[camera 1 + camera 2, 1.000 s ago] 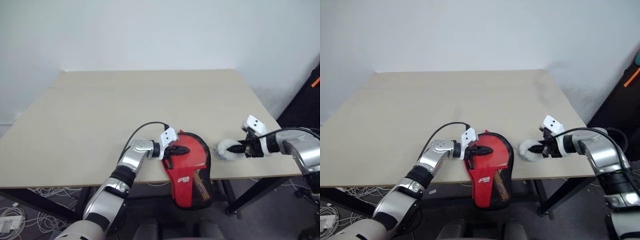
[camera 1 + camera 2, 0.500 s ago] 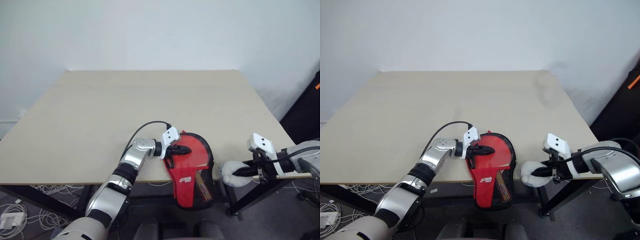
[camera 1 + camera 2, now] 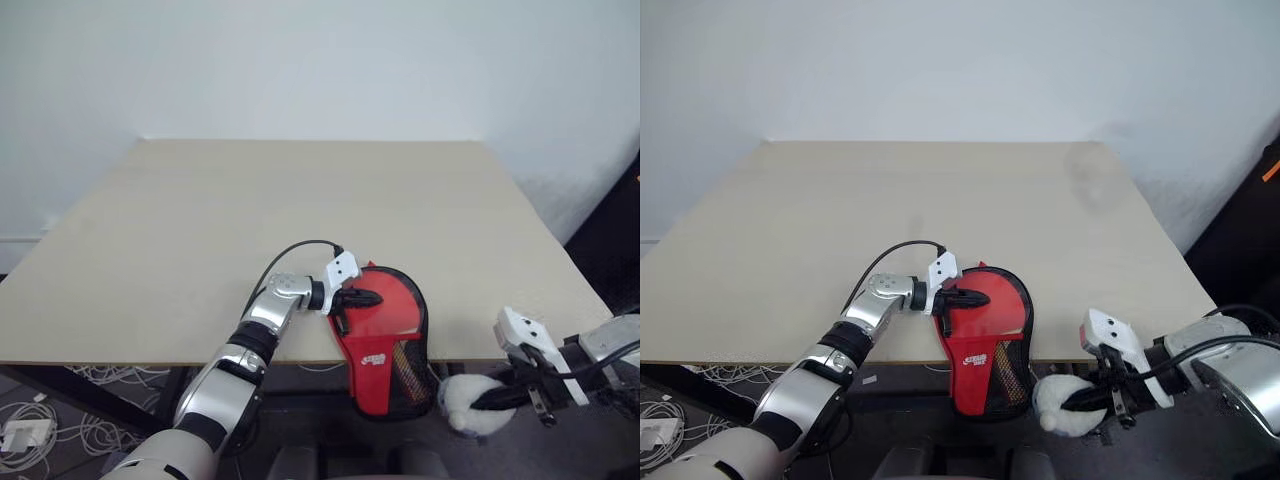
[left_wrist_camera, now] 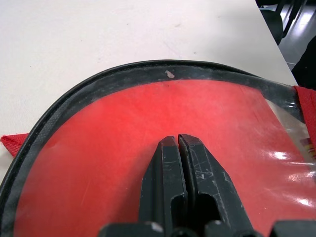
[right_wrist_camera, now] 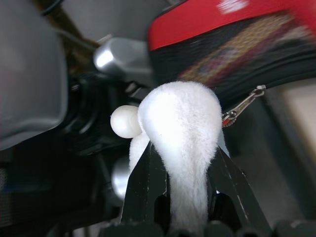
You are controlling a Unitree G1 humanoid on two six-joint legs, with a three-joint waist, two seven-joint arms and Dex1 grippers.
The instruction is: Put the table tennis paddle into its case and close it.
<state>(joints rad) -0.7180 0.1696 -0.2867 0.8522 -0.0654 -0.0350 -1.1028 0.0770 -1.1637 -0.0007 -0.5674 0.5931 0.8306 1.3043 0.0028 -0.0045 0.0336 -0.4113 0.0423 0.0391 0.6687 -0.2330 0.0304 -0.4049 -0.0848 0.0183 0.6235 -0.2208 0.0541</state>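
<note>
The case [image 3: 383,335] is seen lying at the near edge of the light wooden tabletop [image 3: 300,220], its rounded head resting on the surface and its narrower end, with the small white logo and black mesh, hanging over the edge. Through the clear window half, edged in black, the red face of the table tennis paddle [image 4: 148,128] is visible, so the paddle is already inside the case. The left gripper [image 3: 352,300] is laid on the rounded head of the case from the robot's left, its jaws pressed fully together with nothing between them; in the left wrist view the closed black fingertips [image 4: 170,148] are seen resting on the clear window over the red rubber. The right gripper [image 3: 1075,402] is held off the tabletop, higher than and in front of its near edge, to the right of the hanging end of the case and apart from it. Its jaws are narrowed onto a white fluffy pompom-like tuft [image 5: 180,123], which is pinched between the two black fingers [image 5: 143,182]. A small white ball [image 5: 125,121] is seen just beside the tuft in the right wrist view. A metal zip pull [image 5: 242,104] is seen dangling from the black edge of the case near the tuft; whether it is joined to the tuft cannot be told.
</note>
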